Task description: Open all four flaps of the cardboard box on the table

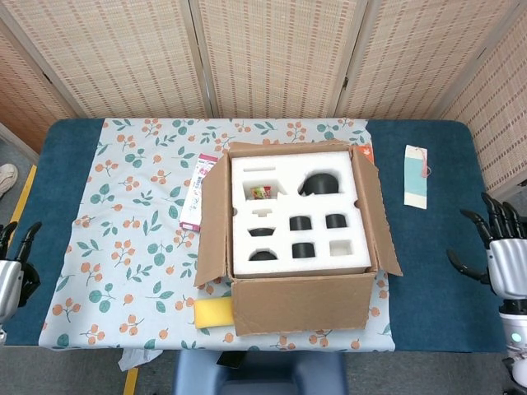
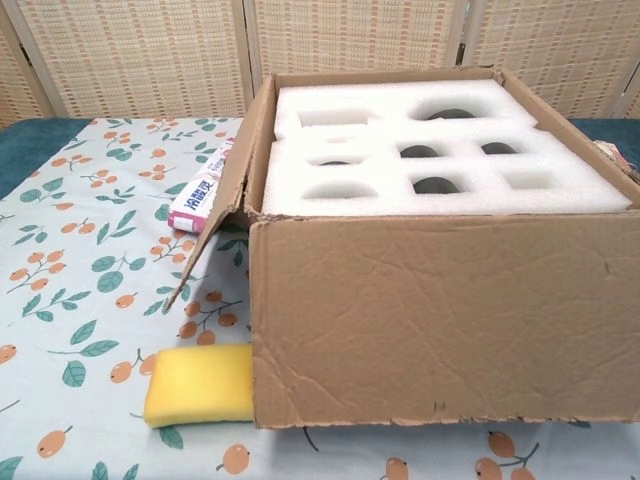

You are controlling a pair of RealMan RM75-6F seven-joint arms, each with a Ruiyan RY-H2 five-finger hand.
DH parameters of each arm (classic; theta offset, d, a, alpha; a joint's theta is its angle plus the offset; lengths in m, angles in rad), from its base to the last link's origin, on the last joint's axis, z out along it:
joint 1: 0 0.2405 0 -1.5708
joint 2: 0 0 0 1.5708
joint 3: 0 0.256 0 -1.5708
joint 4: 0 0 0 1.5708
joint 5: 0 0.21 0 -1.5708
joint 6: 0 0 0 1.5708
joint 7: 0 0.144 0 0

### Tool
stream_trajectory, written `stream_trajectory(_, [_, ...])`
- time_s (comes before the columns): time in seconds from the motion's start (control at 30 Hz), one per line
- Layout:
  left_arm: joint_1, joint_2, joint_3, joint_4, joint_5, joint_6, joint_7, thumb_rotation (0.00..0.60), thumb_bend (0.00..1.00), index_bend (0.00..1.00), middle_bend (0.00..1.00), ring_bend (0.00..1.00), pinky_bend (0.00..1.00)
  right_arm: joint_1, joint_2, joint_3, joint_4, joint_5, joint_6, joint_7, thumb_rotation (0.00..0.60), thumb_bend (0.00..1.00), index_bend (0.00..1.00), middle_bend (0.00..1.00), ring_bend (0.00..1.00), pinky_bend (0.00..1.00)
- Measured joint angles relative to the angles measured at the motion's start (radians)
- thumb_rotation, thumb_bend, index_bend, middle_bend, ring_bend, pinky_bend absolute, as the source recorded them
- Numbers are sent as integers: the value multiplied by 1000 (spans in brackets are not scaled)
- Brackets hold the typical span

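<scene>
Box (image 1: 298, 247) stands open, foam (image 1: 298, 216) showing.
Left hand (image 1: 11, 276) at 8 o'clock, right hand (image 1: 504, 255) at 4; both empty, fingers spread.

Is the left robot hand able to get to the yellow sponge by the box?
Probably yes. The left robot hand sits open at the table's edge, and only flat patterned cloth lies between it and the yellow sponge. The box flap hangs just above the sponge.
</scene>
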Motion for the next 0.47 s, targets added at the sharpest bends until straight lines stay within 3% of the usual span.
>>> stream_trajectory(0.17, [61,-33,-37,80,-19,-22,-117,600,673,65,57,34,16,8,9,4,-60,54,-63,-55,501,350,145,0,0,0])
stream_trajectory(0.47, [93,-40,-93,92,0,-80,-118,600,673,51,57,34,16,8,39,-4,-102,68,-97,-67,503,351,111,0,0,0])
